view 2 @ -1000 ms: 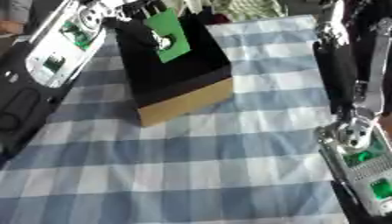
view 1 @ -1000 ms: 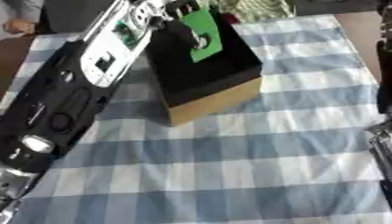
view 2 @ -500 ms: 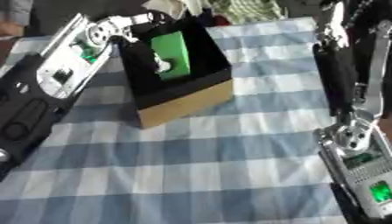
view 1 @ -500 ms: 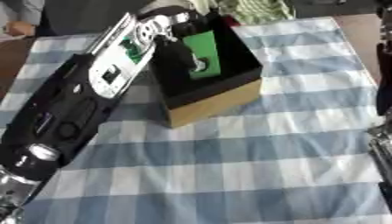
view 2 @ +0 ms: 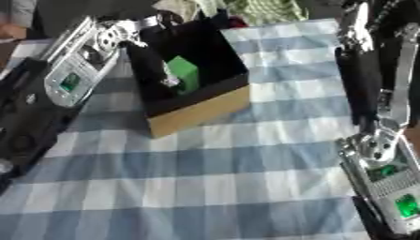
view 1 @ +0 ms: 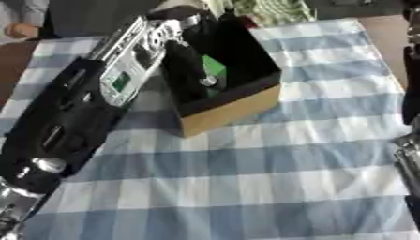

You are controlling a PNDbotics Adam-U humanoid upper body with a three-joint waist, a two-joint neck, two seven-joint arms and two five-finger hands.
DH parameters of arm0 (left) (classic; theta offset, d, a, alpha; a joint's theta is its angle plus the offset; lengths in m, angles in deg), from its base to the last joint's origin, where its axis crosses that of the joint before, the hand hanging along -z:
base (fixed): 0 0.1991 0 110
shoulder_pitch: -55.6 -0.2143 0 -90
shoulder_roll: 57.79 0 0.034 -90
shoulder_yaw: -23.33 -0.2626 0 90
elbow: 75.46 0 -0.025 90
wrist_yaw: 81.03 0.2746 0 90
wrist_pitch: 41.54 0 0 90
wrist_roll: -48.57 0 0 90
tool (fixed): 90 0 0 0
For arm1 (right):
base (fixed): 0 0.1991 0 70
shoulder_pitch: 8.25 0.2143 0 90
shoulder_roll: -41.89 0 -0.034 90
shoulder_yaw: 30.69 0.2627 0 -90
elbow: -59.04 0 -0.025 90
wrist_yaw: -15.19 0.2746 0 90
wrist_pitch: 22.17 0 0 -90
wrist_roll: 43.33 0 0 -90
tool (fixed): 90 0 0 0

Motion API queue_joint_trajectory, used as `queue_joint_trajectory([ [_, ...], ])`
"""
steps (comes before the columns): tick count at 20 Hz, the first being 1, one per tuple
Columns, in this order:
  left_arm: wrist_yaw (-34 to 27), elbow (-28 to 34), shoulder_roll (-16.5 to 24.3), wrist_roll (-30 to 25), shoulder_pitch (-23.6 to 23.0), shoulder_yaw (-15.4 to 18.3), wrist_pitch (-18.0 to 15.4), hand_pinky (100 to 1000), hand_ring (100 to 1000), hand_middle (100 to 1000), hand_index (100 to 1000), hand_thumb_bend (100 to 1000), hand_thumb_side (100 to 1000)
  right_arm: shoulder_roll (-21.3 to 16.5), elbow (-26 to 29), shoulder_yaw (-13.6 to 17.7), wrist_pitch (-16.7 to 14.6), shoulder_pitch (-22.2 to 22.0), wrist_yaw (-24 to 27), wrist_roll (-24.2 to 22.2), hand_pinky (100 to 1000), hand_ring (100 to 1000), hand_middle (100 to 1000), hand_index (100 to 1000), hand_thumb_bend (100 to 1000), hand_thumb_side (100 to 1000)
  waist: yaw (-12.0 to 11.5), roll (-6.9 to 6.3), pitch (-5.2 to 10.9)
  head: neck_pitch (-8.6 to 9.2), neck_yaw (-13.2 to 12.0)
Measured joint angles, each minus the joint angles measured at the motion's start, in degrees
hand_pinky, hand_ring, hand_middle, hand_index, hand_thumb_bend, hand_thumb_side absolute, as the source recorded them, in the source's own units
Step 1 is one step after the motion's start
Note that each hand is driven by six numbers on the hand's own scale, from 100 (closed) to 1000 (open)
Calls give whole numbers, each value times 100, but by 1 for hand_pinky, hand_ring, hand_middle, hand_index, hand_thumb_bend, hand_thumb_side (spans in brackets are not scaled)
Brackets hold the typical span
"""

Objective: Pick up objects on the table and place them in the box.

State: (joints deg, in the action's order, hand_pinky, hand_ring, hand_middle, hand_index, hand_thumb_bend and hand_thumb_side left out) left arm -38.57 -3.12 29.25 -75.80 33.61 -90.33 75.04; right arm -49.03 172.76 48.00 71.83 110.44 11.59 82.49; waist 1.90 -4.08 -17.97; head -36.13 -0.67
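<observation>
Left hand (view 1: 195, 70) reaches down inside box (view 1: 238, 104), dark fingers at green object (view 1: 215, 70) — whether clenched on it or released, cannot tell. Green object sits inside box, against dark interior. Box rests on blue-checked cloth (view 1: 246, 187) over counter. Right hand visible with right arm (view 2: 386, 117) along right edge.
</observation>
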Motion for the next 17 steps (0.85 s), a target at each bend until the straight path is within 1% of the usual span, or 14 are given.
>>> queue_joint_trajectory([
  [1,-6,41,0,27,-2,25,12,910,866,794,951,614,193,0,0,0,0,0,0,0,874,801,674,815,100,622,0,6,0,0,-3],
  [2,-27,94,0,60,-5,48,34,910,866,794,951,614,193,0,0,0,0,-1,0,0,874,801,674,815,100,622,0,15,0,0,-4],
  [3,-63,162,0,102,-13,76,63,902,853,779,936,518,173,0,0,0,0,-1,0,0,874,801,674,815,100,621,-1,27,0,0,-4],
  [5,-202,413,2,222,-46,166,156,891,838,769,933,369,151,0,0,0,0,-2,0,0,874,802,674,814,100,619,-39,40,0,-2,-4],
  [6,-310,611,9,311,-63,236,228,886,830,763,930,332,157,0,0,1,1,-2,0,0,873,802,674,814,100,618,-63,44,1,-7,-2],
  [7,-437,854,18,414,-97,313,314,882,825,759,928,315,160,0,0,3,1,-4,0,0,873,802,675,814,100,617,-86,50,4,-19,3],
  [8,-574,1108,48,517,-141,387,415,876,814,745,921,241,147,0,0,6,1,-5,0,0,873,802,675,814,100,615,-104,59,10,-43,10],
  [11,-985,1970,222,938,-327,639,704,869,799,730,921,218,154,-6,0,56,-2,-21,-6,3,872,802,676,814,100,611,-200,93,67,-117,41],
  [12,-1116,2281,302,1114,-420,728,789,862,791,726,921,100,257,-11,0,76,-3,-23,-9,5,872,802,676,813,100,626,-227,111,90,-145,59],
  [13,-1236,2598,377,1317,-527,816,865,857,786,725,923,211,166,-22,0,92,-6,-23,-14,7,872,802,676,813,100,609,-253,131,109,-162,78],
  [15,-1503,3214,524,1814,-789,995,985,847,777,720,926,187,188,-47,0,125,-14,-24,-32,15,872,802,677,813,100,607,-299,170,134,-200,107],
  [17,-1805,3718,626,2417,-1059,1159,998,842,771,709,920,166,211,-58,0,152,-18,-23,-39,20,871,802,677,813,100,605,-333,204,156,-211,144],
])
